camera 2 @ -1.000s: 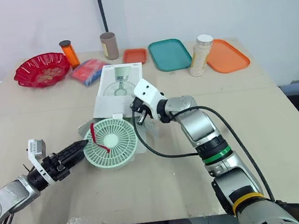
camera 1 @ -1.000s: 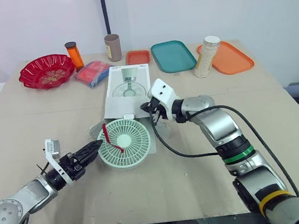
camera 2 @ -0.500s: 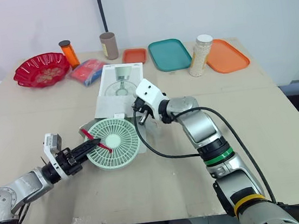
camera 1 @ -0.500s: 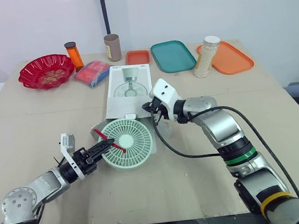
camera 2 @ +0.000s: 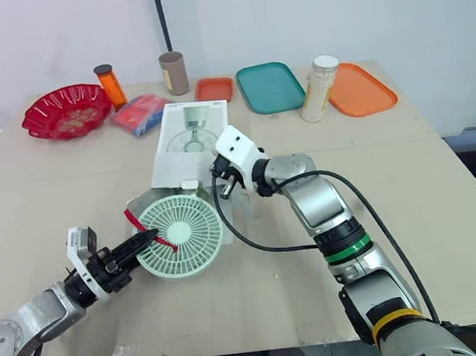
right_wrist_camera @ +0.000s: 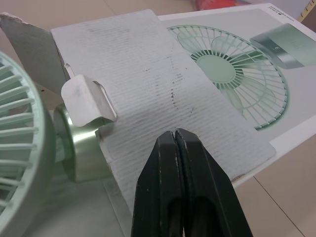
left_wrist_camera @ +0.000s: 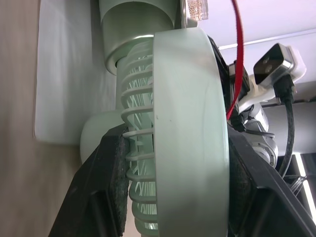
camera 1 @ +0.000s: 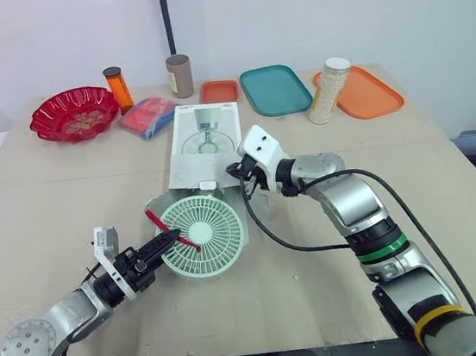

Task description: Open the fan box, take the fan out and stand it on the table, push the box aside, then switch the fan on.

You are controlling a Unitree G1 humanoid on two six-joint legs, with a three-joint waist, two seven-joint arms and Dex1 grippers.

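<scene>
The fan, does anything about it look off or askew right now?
Yes. The fan is not standing: it lies tilted, grille up, its stem at the mouth of the open box, with the left tool clamped on its head. A red strap is draped across the grille.

Mint-green fan (camera 1: 200, 235) with a red strap (camera 1: 171, 230); white box (camera 1: 186, 169) (green fan printed on top); beige table (camera 1: 445, 170).

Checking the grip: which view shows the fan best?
The left wrist view: the fan sits edge-on, its rim pinched by the left claw. Both eye views show its round grille from above, by the box. The right wrist view catches a grille edge and the neck.
</scene>
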